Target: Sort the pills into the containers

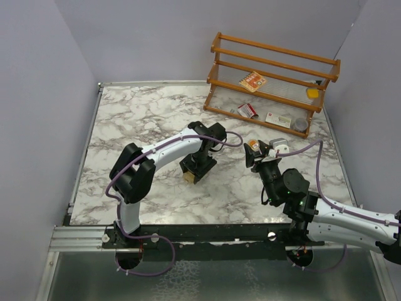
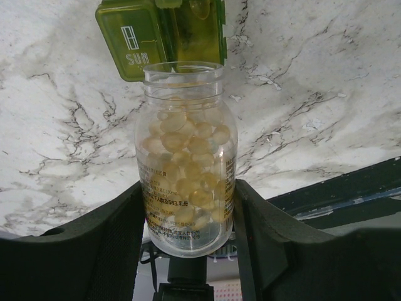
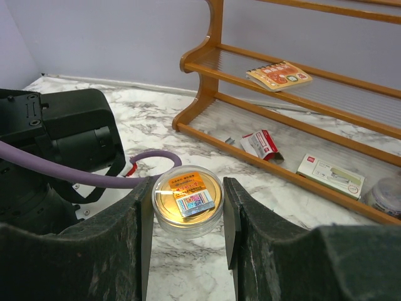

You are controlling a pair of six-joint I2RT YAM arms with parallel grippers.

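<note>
Marble table. Left end effector half-closed on the uncapped clear bottle, mouth just beside the green pill box. Right end effector grips a round labelled cap. Pouring step, I judge; next calls for a slow tilt over one compartment. Only the left wrist view shows the pills, most in the bottle, at least one in the green pill box

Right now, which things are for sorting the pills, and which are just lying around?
For the job: pills, most inside the clear bottle in the left claw; green pill box; round cap in the right claw.
Lying about: wooden rack, red-and-white carton, orange booklet, white box, yellow block.
</note>
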